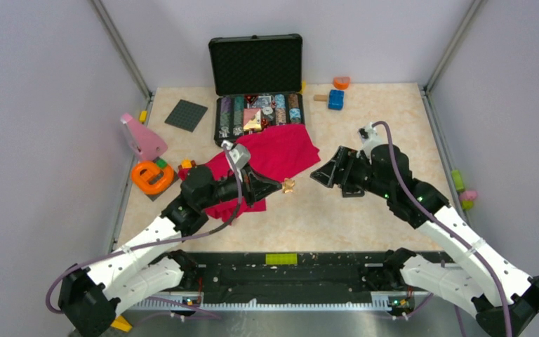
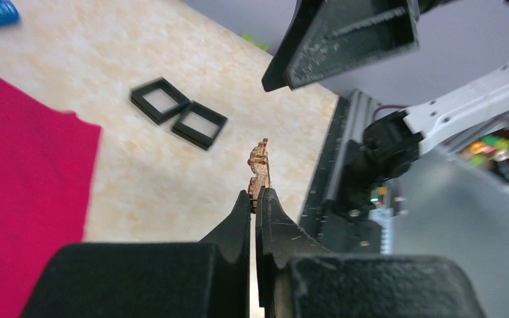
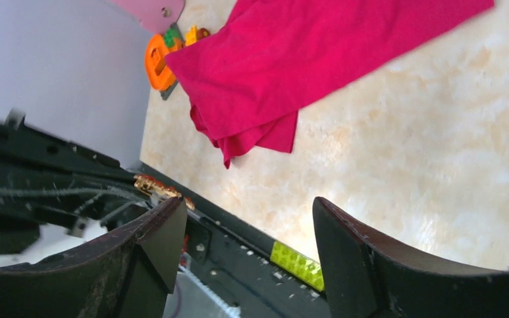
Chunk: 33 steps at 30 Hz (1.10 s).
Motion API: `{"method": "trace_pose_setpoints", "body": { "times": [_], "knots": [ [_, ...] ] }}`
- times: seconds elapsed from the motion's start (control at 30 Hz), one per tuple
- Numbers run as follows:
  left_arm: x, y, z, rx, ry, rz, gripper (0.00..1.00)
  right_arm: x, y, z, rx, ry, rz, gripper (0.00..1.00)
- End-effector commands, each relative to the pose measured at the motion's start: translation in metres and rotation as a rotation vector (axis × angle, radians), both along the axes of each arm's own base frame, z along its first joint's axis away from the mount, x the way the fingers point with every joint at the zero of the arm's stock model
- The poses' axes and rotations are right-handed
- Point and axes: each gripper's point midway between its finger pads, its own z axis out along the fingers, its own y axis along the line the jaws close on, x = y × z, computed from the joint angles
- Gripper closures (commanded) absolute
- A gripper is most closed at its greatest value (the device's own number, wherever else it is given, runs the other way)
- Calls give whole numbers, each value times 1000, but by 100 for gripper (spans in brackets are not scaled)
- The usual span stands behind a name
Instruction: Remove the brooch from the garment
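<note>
Beige marbled table top: work surface, walled on three sides.

Black hard-shell case: far centre, foam-lined lid standing open.
- The tray half holds rows of multi-coloured discs stood on edge in slots.
- One pale pink and cream wedge-shaped piece lies on top of the rows near the middle.
- Cannot tell what kind of discs they are.

Crimson cloth garment: spread flat and partly folded just in front of the case. Its far edge reaches the case's front rim.

Left gripper: fingers pressed together on the tiny orange-gold spiky brooch.
- The ornament sticks up past the fingertips.
- The brooch is clear of the cloth, just off its right edge, with bare table behind it in the left wrist view.

Right gripper: fingers spread well apart, nothing between them.
- It faces the left gripper from near by.
- In the right wrist view the brooch sits just beside one finger, not gripped by it.

Orange ring-shaped toy: left edge of the table, well apart from the brooch.
</note>
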Motion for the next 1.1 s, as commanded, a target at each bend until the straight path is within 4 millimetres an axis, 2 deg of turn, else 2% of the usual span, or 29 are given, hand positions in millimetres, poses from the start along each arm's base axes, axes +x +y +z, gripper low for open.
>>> {"method": "trace_pose_setpoints", "body": {
  "times": [0.0,0.1,0.2,0.37,0.5,0.67,1.07],
  "knots": [
    [15,13,28,30,-579,113,100,-3,-14,5,171,171,-211,30],
    [12,12,33,60,-825,103,100,-10,-1,18,304,265,-198,30],
    [10,10,36,75,-975,116,100,-15,18,25,414,365,-155,32],
    [0,4,37,94,-1159,97,100,-13,44,17,414,447,-105,40],
    [-3,-1,33,121,-1186,72,100,-9,57,22,450,445,-74,44],
    [-5,-4,27,143,-1194,62,100,-2,53,31,544,415,-120,46],
    [-3,-12,23,175,-1228,51,100,-14,64,28,601,474,-67,51]
  ]
}}
